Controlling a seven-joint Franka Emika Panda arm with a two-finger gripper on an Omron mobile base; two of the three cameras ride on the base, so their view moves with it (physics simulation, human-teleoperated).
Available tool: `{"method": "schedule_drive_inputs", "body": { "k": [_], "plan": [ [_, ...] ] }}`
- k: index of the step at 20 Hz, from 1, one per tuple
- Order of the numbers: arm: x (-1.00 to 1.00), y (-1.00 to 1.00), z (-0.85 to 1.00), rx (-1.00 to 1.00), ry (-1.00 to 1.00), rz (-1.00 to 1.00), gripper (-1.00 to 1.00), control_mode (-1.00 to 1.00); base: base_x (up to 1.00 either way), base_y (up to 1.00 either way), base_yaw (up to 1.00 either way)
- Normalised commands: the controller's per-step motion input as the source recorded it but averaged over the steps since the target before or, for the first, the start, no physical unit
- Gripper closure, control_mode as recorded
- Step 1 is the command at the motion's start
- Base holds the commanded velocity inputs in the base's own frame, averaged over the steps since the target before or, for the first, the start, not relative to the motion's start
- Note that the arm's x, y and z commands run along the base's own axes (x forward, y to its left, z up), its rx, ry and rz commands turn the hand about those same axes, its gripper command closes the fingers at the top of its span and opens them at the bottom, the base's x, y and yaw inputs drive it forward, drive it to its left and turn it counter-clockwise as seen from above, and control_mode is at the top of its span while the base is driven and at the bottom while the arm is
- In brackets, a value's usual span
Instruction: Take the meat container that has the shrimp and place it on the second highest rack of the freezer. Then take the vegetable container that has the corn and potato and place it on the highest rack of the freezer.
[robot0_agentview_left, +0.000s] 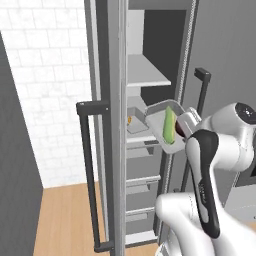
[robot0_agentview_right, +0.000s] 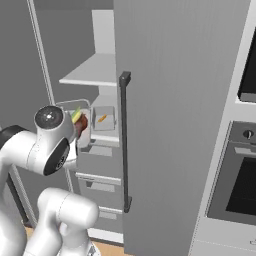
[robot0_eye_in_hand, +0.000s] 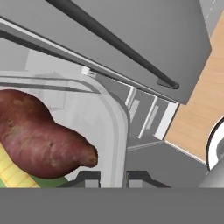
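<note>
My gripper (robot0_eye_in_hand: 113, 178) is shut on the rim of the vegetable container (robot0_eye_in_hand: 119, 127), a pale tray holding the reddish-brown potato (robot0_eye_in_hand: 43, 140) and the yellow-green corn (robot0_eye_in_hand: 11, 171). The tray (robot0_agentview_left: 167, 142) hangs tilted in front of the open freezer (robot0_agentview_left: 150, 30), below the highest rack (robot0_agentview_left: 147, 75), with the corn (robot0_agentview_left: 170, 124) lying along it and my gripper (robot0_agentview_left: 181, 130) at its right edge. The meat container (robot0_agentview_left: 134, 122) with the small orange shrimp (robot0_agentview_right: 102, 118) rests on the second highest rack (robot0_agentview_right: 102, 138). My arm hides part of the vegetable container (robot0_agentview_right: 82, 132) in the right base view.
The freezer's left door stands open with a long dark handle (robot0_agentview_left: 87, 175). Its right door (robot0_agentview_right: 175, 125) with its handle (robot0_agentview_right: 125, 145) is close beside my arm. Grey drawers (robot0_agentview_left: 142, 190) sit under the shelves. A black-glass oven (robot0_agentview_right: 240, 185) is at the far right.
</note>
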Motion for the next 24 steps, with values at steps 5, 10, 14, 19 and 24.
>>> {"method": "schedule_drive_inputs", "body": {
  "k": [5, 10, 14, 19, 24],
  "plan": [
    [0.0, 0.08, 0.68, 0.1, -0.04, -0.06, 1.0, -1.0, 0.0, 0.0, 0.0],
    [0.09, 0.26, 0.6, 0.01, -0.02, -0.01, 1.0, -1.0, 0.0, 0.0, 0.0],
    [0.25, 0.09, 0.58, 0.04, -0.01, 0.0, 1.0, -1.0, 0.0, 0.0, 0.0],
    [0.34, 0.0, 0.47, 0.1, -0.01, -0.07, 1.0, -1.0, 0.0, 0.0, 0.0],
    [0.48, 0.01, 0.23, 0.02, 0.0, -0.09, 1.0, -1.0, 0.0, 0.0, 0.0]
  ]
}}
